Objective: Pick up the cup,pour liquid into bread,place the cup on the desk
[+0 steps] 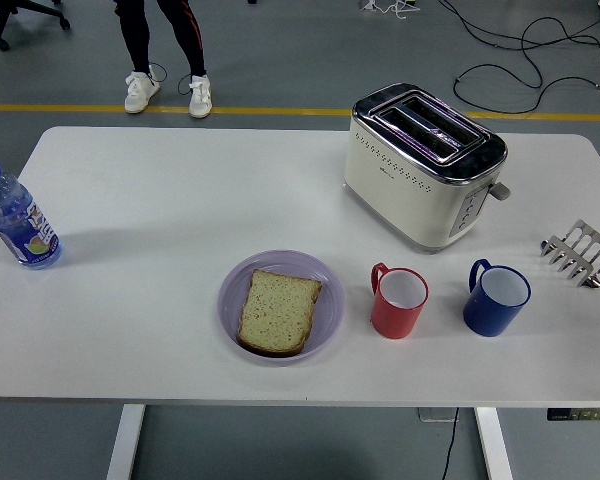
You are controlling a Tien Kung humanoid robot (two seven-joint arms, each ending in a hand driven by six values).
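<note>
Neither of my hands shows over the table, so I cannot tell how my fingers stand or whether they hold anything. In front of me the white table point(160, 200) carries everything. Near the front edge, about the middle, sits a lilac plate point(325, 285) with one slice of bread point(278, 311) lying flat on it, its crust darker along the near side. Just to the right of the plate stands a red cup point(397, 303), upright, white inside, its handle turned to the left toward the plate. Beside it, further right and apart from it, stands a blue cup point(496, 299), also upright, handle to the left. Behind the two cups is a cream toaster point(420, 170) with a shiny top and two slots, set at an angle. At the right edge lies a small metal toast rack point(580, 252). Far off at the left edge stands a water bottle point(16, 218) with a blue cap. Beyond the table a person's legs point(165, 45) in dark trousers and white shoes stand on the grey floor by a yellow line point(80, 108).
</note>
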